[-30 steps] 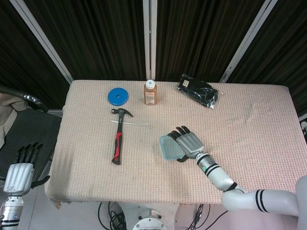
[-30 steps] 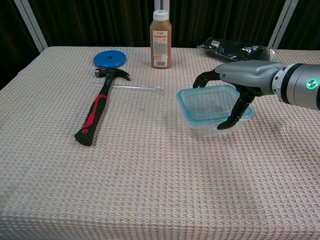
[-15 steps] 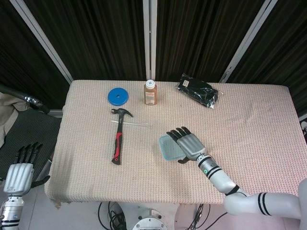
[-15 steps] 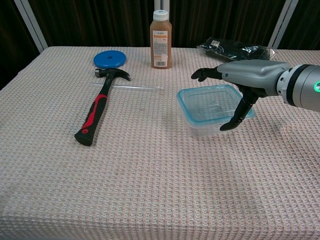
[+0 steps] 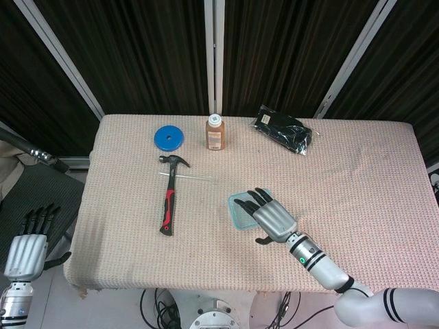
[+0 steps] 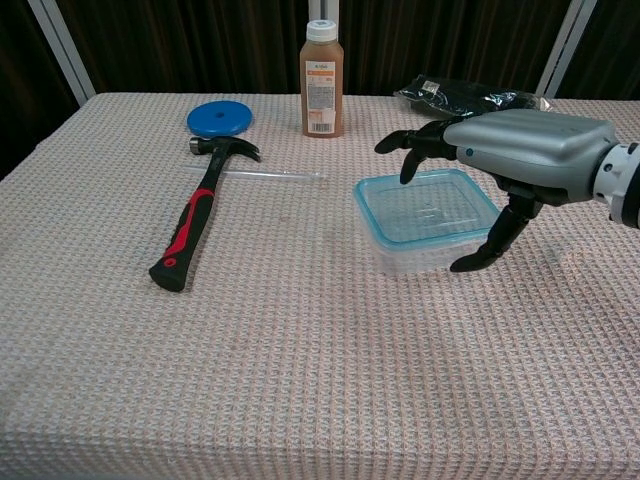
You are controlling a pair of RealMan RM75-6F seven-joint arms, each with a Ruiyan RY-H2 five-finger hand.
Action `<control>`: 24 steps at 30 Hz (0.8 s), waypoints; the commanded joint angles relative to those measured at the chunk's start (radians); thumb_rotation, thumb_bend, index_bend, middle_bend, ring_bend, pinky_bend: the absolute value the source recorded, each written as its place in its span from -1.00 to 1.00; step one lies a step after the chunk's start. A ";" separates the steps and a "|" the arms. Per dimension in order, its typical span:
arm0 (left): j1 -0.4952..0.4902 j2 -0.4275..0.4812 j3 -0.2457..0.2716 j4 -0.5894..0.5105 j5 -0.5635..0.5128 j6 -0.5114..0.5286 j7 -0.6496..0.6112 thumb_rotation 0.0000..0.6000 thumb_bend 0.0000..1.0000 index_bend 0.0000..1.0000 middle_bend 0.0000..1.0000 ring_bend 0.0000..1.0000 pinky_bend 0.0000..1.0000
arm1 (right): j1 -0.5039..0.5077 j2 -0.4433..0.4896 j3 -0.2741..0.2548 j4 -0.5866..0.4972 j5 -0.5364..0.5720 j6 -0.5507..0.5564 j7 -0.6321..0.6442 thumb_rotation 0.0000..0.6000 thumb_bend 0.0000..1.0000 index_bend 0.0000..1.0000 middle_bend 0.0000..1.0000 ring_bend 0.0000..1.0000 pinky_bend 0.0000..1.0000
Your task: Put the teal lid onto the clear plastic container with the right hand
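Observation:
The teal lid lies flat on top of the clear plastic container in the middle of the table. My right hand hovers above and to the right of it, fingers spread and curved, palm down, holding nothing. Its thumb hangs down beside the container's right front corner without touching it. My left hand hangs off the table at the far left of the head view, fingers apart and empty; the chest view does not show it.
A red-and-black hammer lies left of the container, with a thin clear rod across its head. A blue disc, a brown bottle and a black bag stand along the back edge.
My right hand has lifted off the lid and drawn back toward me and to the right, its fingers opening. The lid stays seated on the container.

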 commanded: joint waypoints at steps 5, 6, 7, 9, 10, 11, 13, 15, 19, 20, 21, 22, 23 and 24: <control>0.001 0.002 0.000 -0.010 0.001 0.001 0.010 1.00 -1.00 -0.86 -0.94 -1.00 -1.00 | -0.047 0.005 -0.047 0.029 -0.137 0.004 0.100 1.00 -1.00 -1.00 -0.46 -1.00 -1.00; 0.002 0.002 0.001 -0.011 -0.001 0.002 0.010 1.00 -1.00 -0.86 -0.94 -1.00 -1.00 | -0.048 0.003 -0.047 0.032 -0.142 -0.001 0.104 1.00 -1.00 -1.00 -0.46 -1.00 -1.00; 0.003 0.003 0.001 -0.011 -0.002 0.002 0.010 1.00 -1.00 -0.86 -0.94 -1.00 -1.00 | -0.048 0.001 -0.047 0.035 -0.144 -0.007 0.105 1.00 -1.00 -1.00 -0.46 -1.00 -1.00; 0.004 0.003 0.002 -0.011 -0.002 0.003 0.010 1.00 -1.00 -0.86 -0.93 -1.00 -1.00 | -0.047 -0.003 -0.046 0.042 -0.145 -0.022 0.101 1.00 -1.00 -1.00 -0.46 -1.00 -1.00; 0.005 0.002 0.003 -0.011 -0.002 0.003 0.010 1.00 -1.00 -0.86 -0.93 -1.00 -1.00 | -0.047 -0.006 -0.045 0.045 -0.144 -0.028 0.099 1.00 -1.00 -1.00 -0.46 -1.00 -1.00; 0.005 0.002 0.003 -0.010 -0.002 0.003 0.009 1.00 -1.00 -0.86 -0.93 -1.00 -1.00 | -0.047 -0.010 -0.043 0.049 -0.142 -0.034 0.096 1.00 -1.00 -1.00 -0.46 -1.00 -1.00; 0.006 0.000 0.003 -0.008 -0.004 0.002 0.008 1.00 -1.00 -0.86 -0.93 -1.00 -1.00 | -0.048 -0.017 -0.041 0.058 -0.141 -0.043 0.092 1.00 -1.00 -1.00 -0.46 -1.00 -1.00; 0.007 0.000 0.003 -0.007 -0.006 0.001 0.008 1.00 -1.00 -0.86 -0.94 -1.00 -1.00 | -0.050 -0.028 -0.039 0.072 -0.141 -0.048 0.080 1.00 -1.00 -1.00 -0.46 -1.00 -1.00; 0.006 -0.002 0.003 -0.006 -0.006 0.000 0.006 1.00 -1.00 -0.86 -0.94 -1.00 -1.00 | -0.059 -0.048 -0.038 0.094 -0.139 -0.051 0.052 1.00 -1.00 -1.00 -0.46 -1.00 -1.00; 0.006 -0.002 0.003 -0.005 -0.006 -0.001 0.007 1.00 -1.00 -0.86 -0.94 -1.00 -1.00 | -0.060 -0.050 -0.037 0.096 -0.137 -0.054 0.051 1.00 -1.00 -1.00 -0.46 -1.00 -1.00; 0.006 -0.002 0.003 -0.005 -0.007 -0.003 0.007 1.00 -1.00 -0.86 -0.94 -1.00 -1.00 | -0.061 -0.053 -0.036 0.099 -0.135 -0.058 0.049 1.00 -1.00 -1.00 -0.46 -1.00 -1.00; 0.005 -0.002 0.003 -0.005 -0.007 -0.003 0.006 1.00 -1.00 -0.86 -0.94 -1.00 -1.00 | -0.062 -0.055 -0.036 0.102 -0.134 -0.061 0.047 1.00 -1.00 -1.00 -0.46 -1.00 -1.00; 0.005 -0.003 0.003 -0.004 -0.007 -0.003 0.006 1.00 -1.00 -0.86 -0.94 -1.00 -1.00 | -0.063 -0.058 -0.034 0.105 -0.132 -0.065 0.045 1.00 -1.00 -1.00 -0.46 -1.00 -1.00; 0.005 -0.003 0.003 -0.004 -0.007 -0.003 0.006 1.00 -1.00 -0.86 -0.94 -1.00 -1.00 | -0.064 -0.059 -0.034 0.107 -0.130 -0.069 0.045 1.00 -1.00 -1.00 -0.46 -1.00 -1.00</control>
